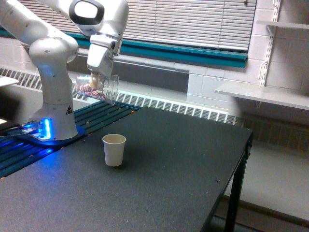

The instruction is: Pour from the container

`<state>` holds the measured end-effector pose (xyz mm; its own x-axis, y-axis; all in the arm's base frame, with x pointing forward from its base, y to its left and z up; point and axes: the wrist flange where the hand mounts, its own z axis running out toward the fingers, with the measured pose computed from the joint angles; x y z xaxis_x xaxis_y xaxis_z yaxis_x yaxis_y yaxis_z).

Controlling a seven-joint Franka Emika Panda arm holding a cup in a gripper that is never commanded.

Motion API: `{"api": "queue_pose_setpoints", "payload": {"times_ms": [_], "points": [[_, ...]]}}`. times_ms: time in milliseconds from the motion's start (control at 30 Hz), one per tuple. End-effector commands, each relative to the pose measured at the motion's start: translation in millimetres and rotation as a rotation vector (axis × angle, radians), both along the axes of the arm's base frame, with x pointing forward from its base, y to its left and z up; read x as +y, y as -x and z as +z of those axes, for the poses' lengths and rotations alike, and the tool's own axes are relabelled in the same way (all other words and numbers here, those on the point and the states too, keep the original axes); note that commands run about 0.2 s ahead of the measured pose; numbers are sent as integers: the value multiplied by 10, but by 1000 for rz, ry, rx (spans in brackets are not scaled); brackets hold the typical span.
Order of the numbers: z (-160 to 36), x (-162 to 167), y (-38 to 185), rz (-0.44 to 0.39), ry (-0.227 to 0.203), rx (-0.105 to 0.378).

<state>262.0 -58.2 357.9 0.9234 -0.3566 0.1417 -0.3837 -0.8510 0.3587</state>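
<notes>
**Tilted cup held above table, pour step in hand**

A black speckled table (159, 169) was seen under a white robot arm (50, 72). A clear plastic cup with reddish-pink pieces (96, 88) was gripped by the clenched gripper (98, 77), tipped mouth-right, high above a white paper cup (114, 150). For a clean pour, the mouth should probably be centred over the paper cup and the tilt raised slowly.

White rounded arm (53, 72), black joint cap (87, 9), blue-lit base (41, 129).
</notes>
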Motion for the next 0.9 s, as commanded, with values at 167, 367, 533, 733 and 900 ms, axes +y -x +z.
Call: {"api": "queue_pose_setpoints", "payload": {"times_ms": [167, 367, 533, 733, 900], "points": [[-204, 118, 62, 21, 22, 46], [-216, 135, 62, 36, 33, 52], [-209, 142, 67, 46, 41, 55], [-188, 137, 81, 50, 50, 57], [-167, 140, 94, 51, 55, 58]]}}
